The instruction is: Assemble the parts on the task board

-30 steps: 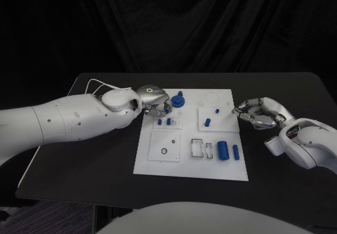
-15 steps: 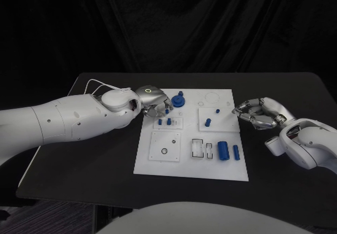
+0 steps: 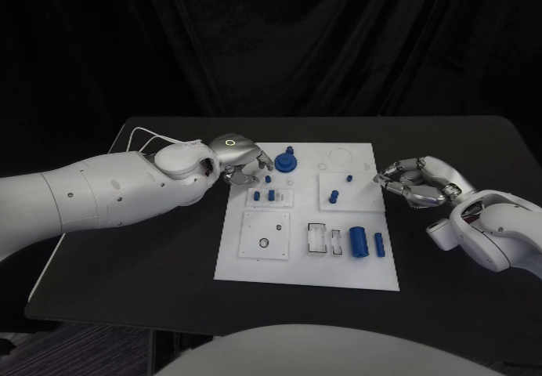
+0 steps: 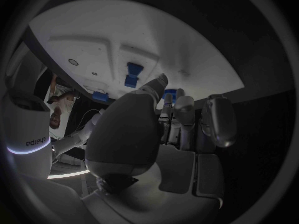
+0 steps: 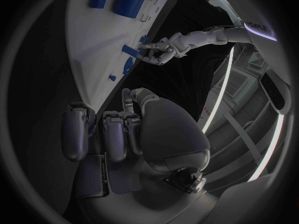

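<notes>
The white task board (image 3: 305, 262) lies in the middle of the black table. A round blue part (image 3: 287, 163) stands near its far left corner, with one small blue piece just behind it and another in front to its left. My left hand (image 3: 242, 162) hovers at that corner beside the round part, fingers loosely bent, and I see nothing in them. It is also seen in the right wrist view, where the left hand (image 5: 167, 46) reaches toward a blue piece (image 5: 131, 51). My right hand (image 3: 417, 182) rests off the board's right edge, fingers curled in on nothing.
Two blue pegs (image 3: 335, 196) stand in the board's right middle plate. Two blue cylinders (image 3: 359, 241) lie near the front right, beside white slots (image 3: 321, 238). A white cable (image 3: 147, 138) runs over the table behind my left arm.
My left hand has drawn back a little, to the left, off the board's small blue pieces. The right hand has not moved.
</notes>
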Action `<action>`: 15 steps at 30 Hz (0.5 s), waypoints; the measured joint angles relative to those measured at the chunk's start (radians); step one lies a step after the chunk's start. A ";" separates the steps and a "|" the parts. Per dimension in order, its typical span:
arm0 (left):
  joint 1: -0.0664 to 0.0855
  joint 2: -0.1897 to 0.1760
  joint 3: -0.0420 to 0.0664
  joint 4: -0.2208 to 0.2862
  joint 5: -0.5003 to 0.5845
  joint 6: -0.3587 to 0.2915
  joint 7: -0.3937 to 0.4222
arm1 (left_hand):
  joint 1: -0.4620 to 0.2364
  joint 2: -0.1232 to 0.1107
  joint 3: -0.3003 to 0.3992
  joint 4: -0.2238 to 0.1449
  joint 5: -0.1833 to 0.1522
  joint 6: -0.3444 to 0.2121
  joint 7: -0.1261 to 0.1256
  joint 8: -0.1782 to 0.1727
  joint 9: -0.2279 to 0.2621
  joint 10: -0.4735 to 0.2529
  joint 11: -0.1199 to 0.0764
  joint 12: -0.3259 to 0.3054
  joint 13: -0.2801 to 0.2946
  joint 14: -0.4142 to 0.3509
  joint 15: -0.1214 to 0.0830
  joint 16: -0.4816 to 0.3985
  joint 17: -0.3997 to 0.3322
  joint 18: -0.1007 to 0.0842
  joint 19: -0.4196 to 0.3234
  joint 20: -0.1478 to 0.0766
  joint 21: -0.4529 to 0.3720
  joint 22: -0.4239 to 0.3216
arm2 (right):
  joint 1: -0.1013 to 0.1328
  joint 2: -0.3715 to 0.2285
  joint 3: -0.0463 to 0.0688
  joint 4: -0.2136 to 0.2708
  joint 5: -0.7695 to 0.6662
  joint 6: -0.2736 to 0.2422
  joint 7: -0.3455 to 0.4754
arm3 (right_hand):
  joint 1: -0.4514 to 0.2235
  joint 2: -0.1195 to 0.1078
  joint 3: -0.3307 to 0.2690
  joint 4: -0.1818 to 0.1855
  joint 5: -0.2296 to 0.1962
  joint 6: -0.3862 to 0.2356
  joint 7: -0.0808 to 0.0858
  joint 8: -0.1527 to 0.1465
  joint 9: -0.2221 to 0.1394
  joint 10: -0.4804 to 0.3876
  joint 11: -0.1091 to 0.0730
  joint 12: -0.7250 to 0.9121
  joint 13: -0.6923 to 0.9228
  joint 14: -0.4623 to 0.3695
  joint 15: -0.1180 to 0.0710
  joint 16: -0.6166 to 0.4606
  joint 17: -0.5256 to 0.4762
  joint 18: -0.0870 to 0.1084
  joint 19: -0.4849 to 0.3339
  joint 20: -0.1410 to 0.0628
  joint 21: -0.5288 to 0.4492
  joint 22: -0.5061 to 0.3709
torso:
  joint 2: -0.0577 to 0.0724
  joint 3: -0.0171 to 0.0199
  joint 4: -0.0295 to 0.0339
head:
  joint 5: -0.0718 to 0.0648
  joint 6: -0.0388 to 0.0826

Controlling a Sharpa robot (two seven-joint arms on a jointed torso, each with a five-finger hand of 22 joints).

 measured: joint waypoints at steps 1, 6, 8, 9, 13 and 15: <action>0.000 -0.005 0.000 0.000 0.000 -0.011 0.000 | 0.000 0.000 0.000 0.000 0.000 0.000 0.000 0.000 0.000 0.005 -0.001 0.002 0.001 0.000 0.000 0.000 -0.001 0.000 0.000 0.000 0.000 0.000 | 0.000 -0.001 0.000 0.000 0.000 0.000 0.000 | 0.000 0.000 0.003 -0.003 0.000 0.000 0.000 0.000 0.000 0.000 0.000 0.000 0.000 0.000 0.000 0.000 0.000 0.000 0.000 0.000 0.000 0.000 | 0.000 -0.0001 0.0000 | 0.000 0.000; 0.000 -0.045 0.000 0.007 0.015 -0.097 0.007 | 0.000 0.000 -0.005 0.005 0.006 0.021 0.005 0.009 -0.001 0.006 -0.003 0.009 0.007 -0.020 -0.002 -0.020 -0.039 0.000 -0.005 0.005 -0.024 0.000 | 0.000 -0.012 0.000 0.005 0.000 -0.001 0.000 | 0.000 0.000 0.003 -0.003 0.000 0.000 0.000 0.000 0.000 0.000 0.000 0.000 0.000 0.000 0.000 0.000 0.000 0.000 0.000 0.000 0.000 0.000 | 0.000 -0.0003 0.0000 | -0.005 0.000; 0.000 -0.061 0.000 0.017 0.042 -0.130 0.016 | 0.000 0.000 -0.006 0.014 0.017 0.043 0.010 0.018 -0.002 0.010 -0.006 0.014 0.012 -0.025 -0.003 -0.023 -0.046 0.000 -0.012 0.002 -0.035 0.000 | 0.000 -0.016 0.000 0.008 -0.001 -0.002 0.000 | 0.000 0.000 0.006 -0.006 0.000 0.000 0.000 0.000 0.000 0.000 0.000 0.000 0.000 0.000 0.000 0.000 0.000 0.000 0.000 0.000 0.000 0.000 | 0.000 -0.0007 0.0000 | -0.006 0.001; 0.000 -0.072 0.000 0.025 0.069 -0.151 0.027 | 0.000 0.000 -0.007 0.015 0.022 0.048 0.015 0.018 -0.003 0.009 -0.005 0.017 0.013 -0.039 -0.002 -0.036 -0.066 0.000 -0.020 0.004 -0.051 0.000 | 0.001 -0.018 0.000 0.011 -0.002 -0.003 -0.001 | -0.003 -0.003 0.007 -0.007 0.000 0.000 0.000 0.000 0.000 0.000 0.000 0.000 0.000 0.000 0.000 0.000 0.000 0.000 0.000 0.000 0.000 0.000 | 0.000 -0.0010 0.0000 | -0.008 0.004; 0.000 -0.109 0.000 0.056 0.196 -0.205 0.081 | 0.000 0.000 -0.010 0.026 0.035 0.068 0.035 0.018 -0.009 -0.012 0.009 0.026 0.018 -0.098 0.007 -0.095 -0.151 0.016 -0.048 0.013 -0.106 0.000 | 0.016 -0.020 -0.001 0.019 -0.014 -0.006 -0.005 | -0.007 -0.007 0.007 -0.007 0.000 0.000 0.000 0.000 -0.001 0.000 0.000 0.000 0.000 0.000 0.000 0.000 0.000 0.000 0.000 0.000 -0.008 0.000 | -0.001 -0.0016 0.0000 | -0.012 0.011; 0.000 -0.129 0.000 0.072 0.276 -0.222 0.121 | 0.000 0.000 -0.012 0.035 0.049 0.076 0.043 0.018 -0.013 -0.031 0.015 0.037 0.022 -0.178 0.014 -0.166 -0.248 0.019 -0.093 0.020 -0.178 0.000 | 0.032 -0.017 -0.001 0.020 -0.025 -0.008 -0.011 | -0.008 -0.009 0.009 -0.010 0.000 0.000 0.000 0.000 -0.002 0.000 0.000 0.000 0.000 0.000 0.000 0.000 0.000 0.000 -0.003 0.000 -0.020 0.000 | -0.001 -0.0021 0.0000 | -0.015 0.016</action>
